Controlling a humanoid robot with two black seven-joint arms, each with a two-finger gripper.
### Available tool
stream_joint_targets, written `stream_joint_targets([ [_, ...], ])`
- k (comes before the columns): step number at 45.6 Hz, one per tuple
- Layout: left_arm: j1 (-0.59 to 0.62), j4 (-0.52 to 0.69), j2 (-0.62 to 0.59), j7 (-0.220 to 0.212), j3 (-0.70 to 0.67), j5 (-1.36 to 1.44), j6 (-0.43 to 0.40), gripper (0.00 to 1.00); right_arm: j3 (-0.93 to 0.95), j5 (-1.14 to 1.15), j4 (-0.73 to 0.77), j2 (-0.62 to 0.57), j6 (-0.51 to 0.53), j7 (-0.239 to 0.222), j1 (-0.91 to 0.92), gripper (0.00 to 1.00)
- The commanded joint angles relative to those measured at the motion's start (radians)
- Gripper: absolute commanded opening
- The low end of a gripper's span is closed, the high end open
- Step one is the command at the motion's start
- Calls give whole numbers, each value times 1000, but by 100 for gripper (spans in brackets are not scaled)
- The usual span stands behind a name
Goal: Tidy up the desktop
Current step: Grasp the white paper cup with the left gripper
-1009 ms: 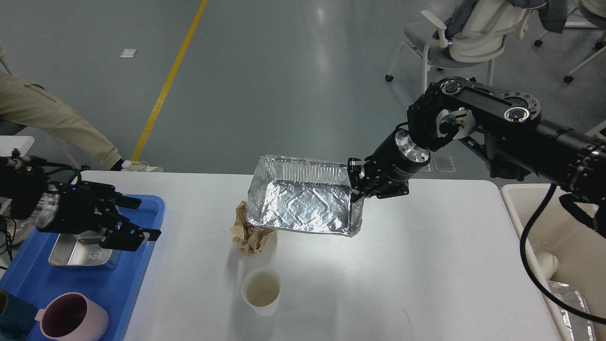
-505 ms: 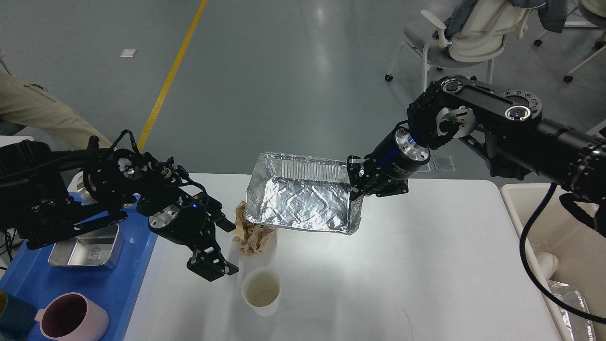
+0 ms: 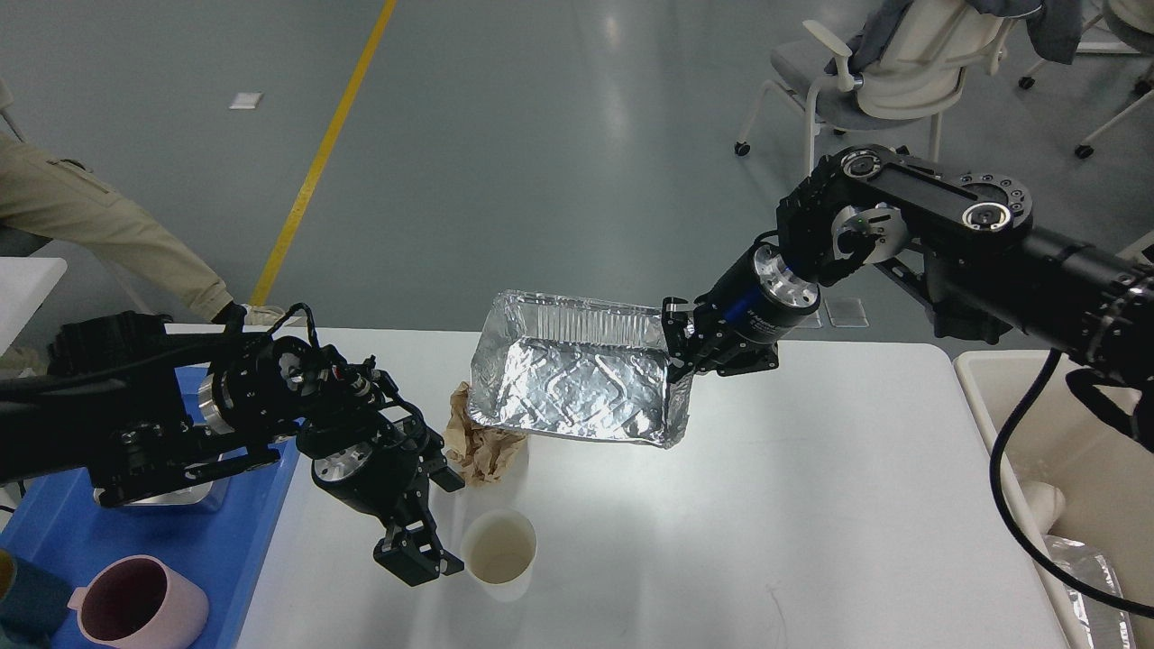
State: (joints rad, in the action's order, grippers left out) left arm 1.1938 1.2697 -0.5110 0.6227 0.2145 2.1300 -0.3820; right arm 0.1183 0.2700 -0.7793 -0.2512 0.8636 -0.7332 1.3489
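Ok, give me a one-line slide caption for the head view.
Right gripper holds a foil tray above the desktop while the open left gripper nears a paper cup.

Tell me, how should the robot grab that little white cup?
Probably pinch the paper cup across its sides just under the rim, coming from its left, where the left tool hangs. It stands upright and open, with the crumpled paper behind it.

We find no legible text, label, brand or number in the head view; any markings on the arm housings are too small to read.
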Motion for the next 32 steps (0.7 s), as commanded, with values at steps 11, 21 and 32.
stream_joint_targets([
  [11, -13, -39, 17, -1, -20, -5, 8, 97, 0, 0, -3, -20, 0, 0, -7, 0],
  [21, -42, -56, 22, -17, -49, -7, 9, 97, 0, 0, -5, -25, 0, 0, -10, 0],
  [32, -79, -84, 40, -28, -72, -5, 11, 97, 3, 0, -6, -23, 0, 0, -8, 0],
])
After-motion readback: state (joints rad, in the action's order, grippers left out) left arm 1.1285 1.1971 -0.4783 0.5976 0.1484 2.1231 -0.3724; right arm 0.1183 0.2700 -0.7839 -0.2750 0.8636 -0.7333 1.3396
